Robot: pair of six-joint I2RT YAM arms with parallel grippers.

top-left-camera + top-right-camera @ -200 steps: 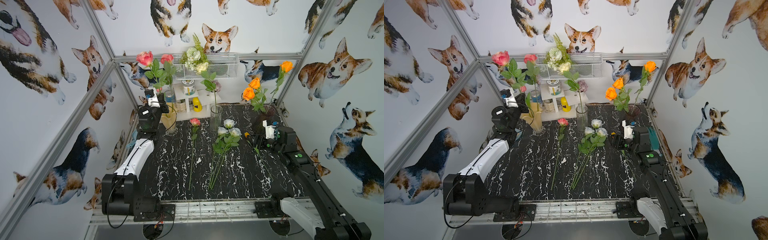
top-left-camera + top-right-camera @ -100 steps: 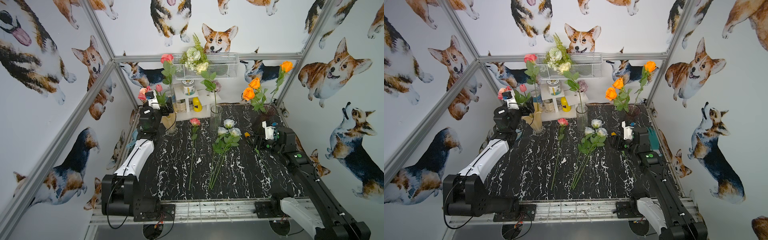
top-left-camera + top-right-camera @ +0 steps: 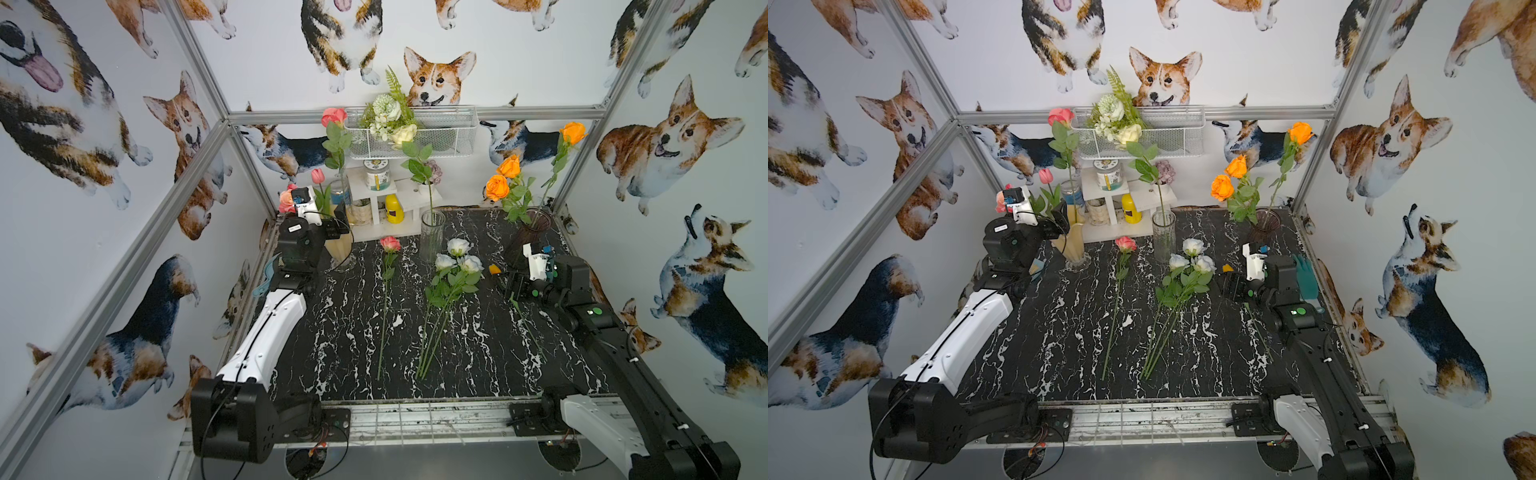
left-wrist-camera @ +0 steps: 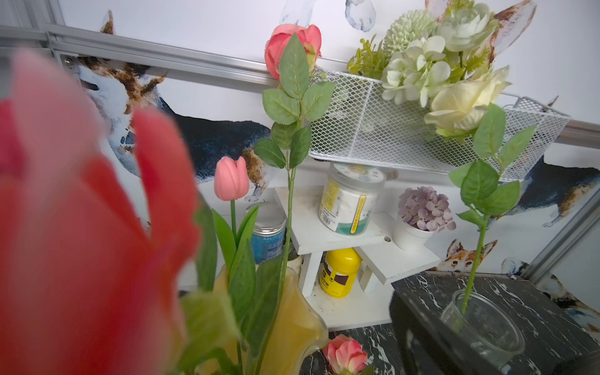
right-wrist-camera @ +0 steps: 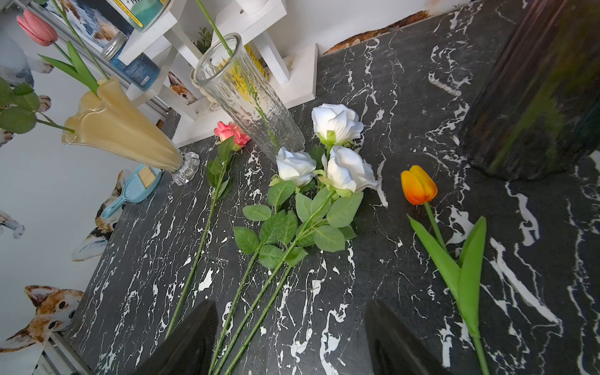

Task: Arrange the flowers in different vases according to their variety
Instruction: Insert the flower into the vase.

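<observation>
corgi-print walls [image 3: 62,249] surround a black marble tabletop [image 3: 353,332], evenly lit.

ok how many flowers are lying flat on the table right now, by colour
pink rose: 1
white roses: 3
orange tulip: 1
total: 5

L gripper [image 3: 338,222]: shut on the stem of a pink rose [image 3: 286,200] 1 s ago, jaws now spread wide, stem let go. That rose's head, prev. up high level w/ the tall rose [image 3: 333,116], has dropped to approx. gripper level and leans out of the cream vase [image 3: 341,253] to the robot's left, a close red blur in the left wrist view. The pink tulip [image 3: 318,175], prev. masked by the held rose's leaves, now shows in both top views.
</observation>
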